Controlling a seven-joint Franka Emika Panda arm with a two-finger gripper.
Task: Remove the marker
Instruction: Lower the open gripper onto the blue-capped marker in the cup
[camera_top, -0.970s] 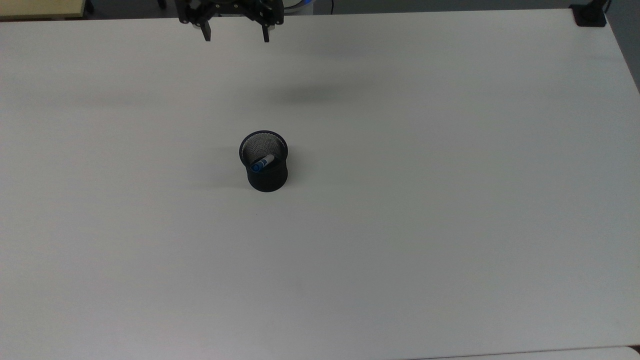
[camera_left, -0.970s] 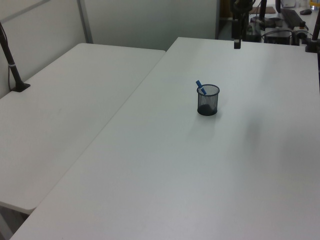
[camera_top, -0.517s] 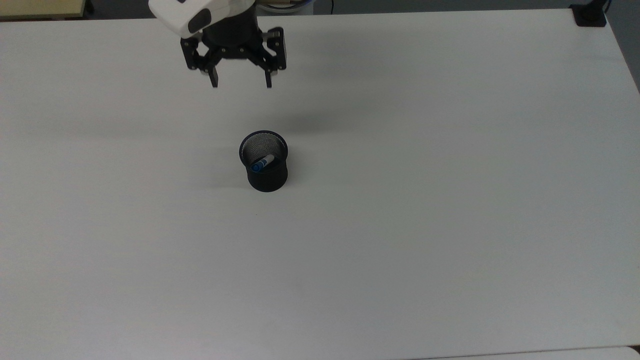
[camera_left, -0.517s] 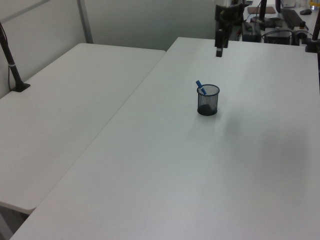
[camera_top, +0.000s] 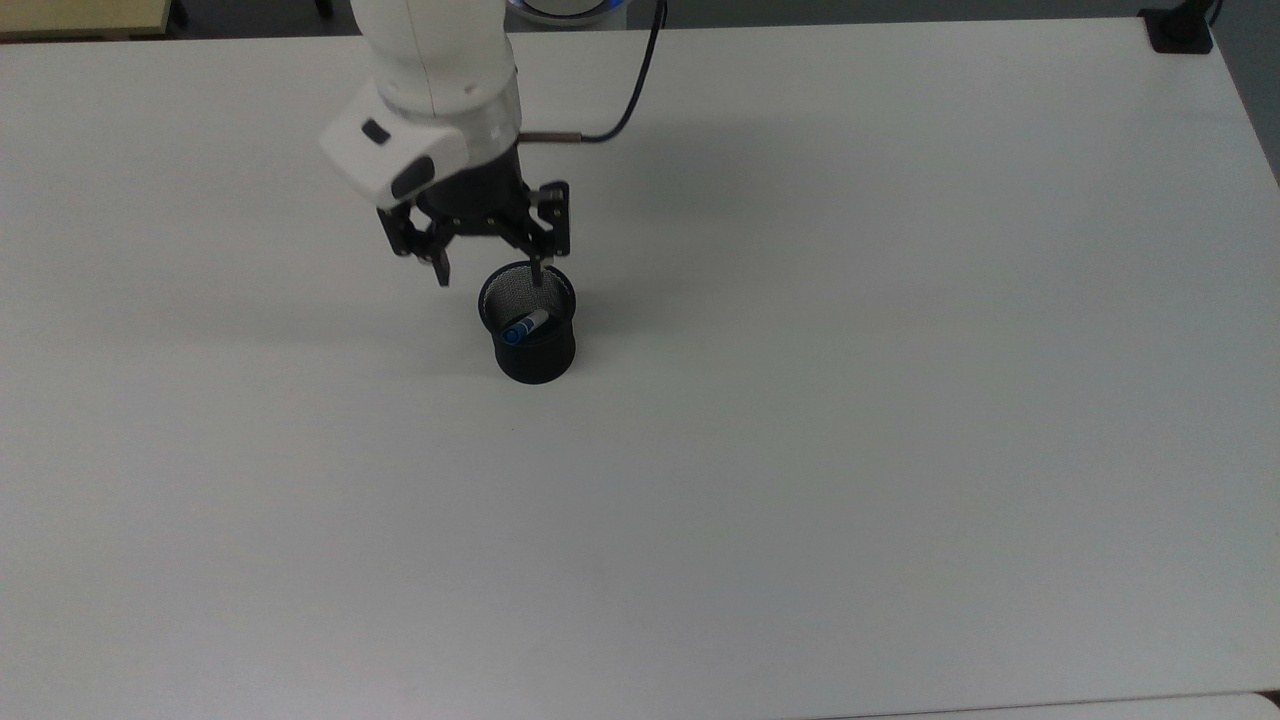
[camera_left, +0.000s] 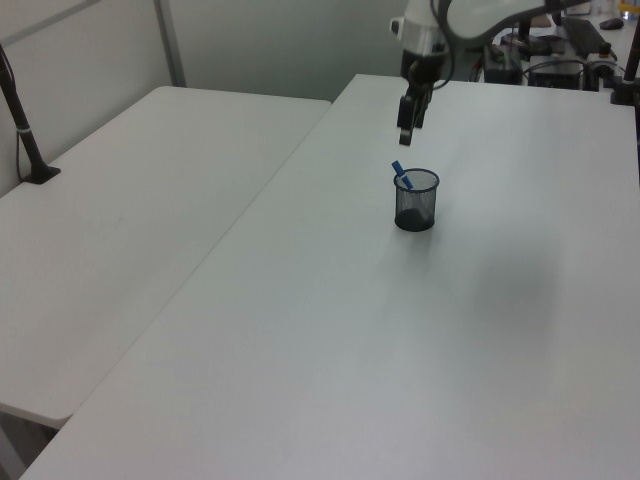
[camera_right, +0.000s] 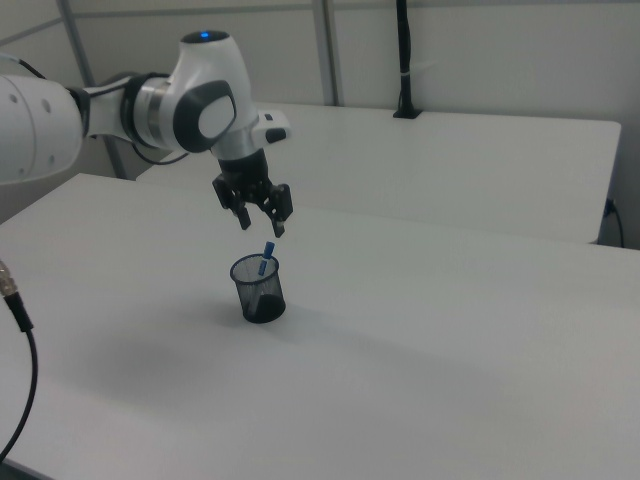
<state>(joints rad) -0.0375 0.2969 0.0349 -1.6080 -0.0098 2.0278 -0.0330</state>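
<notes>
I am bringing the gripper (camera_top: 492, 273) toward the cup (camera_top: 537, 350), so the step in hand is the approach; nothing is being grasped yet. The jaws are standing spread wide and are holding nothing. In the top view, one finger (camera_top: 537, 272) is lying over the upper edge of the cup's rim, while the other is hanging outside the cup toward the top view's left. In the left view the gripper (camera_left: 405, 128) is hovering above the cup (camera_left: 416, 203) and a little toward the upper left of it, clearly apart from it.

The marker (camera_top: 524, 327) is standing inside the black mesh cup, near the centre of the white table (camera_top: 900, 400). It is leaning, not upright. In the top view its long axis is running from lower left to upper right, with the blue cap at the lower left end, resting against the rim. In the right view the marker (camera_right: 267, 255) is rising a little above the rim, the blue end upward and tilted slightly to the right view's right.

For the next move, I judge that I must shift the gripper over the blue end, turn the jaws across the marker's axis, descend, and then press them onto the part above the rim. The risk, I think, is touching the rim and tipping the light cup.
</notes>
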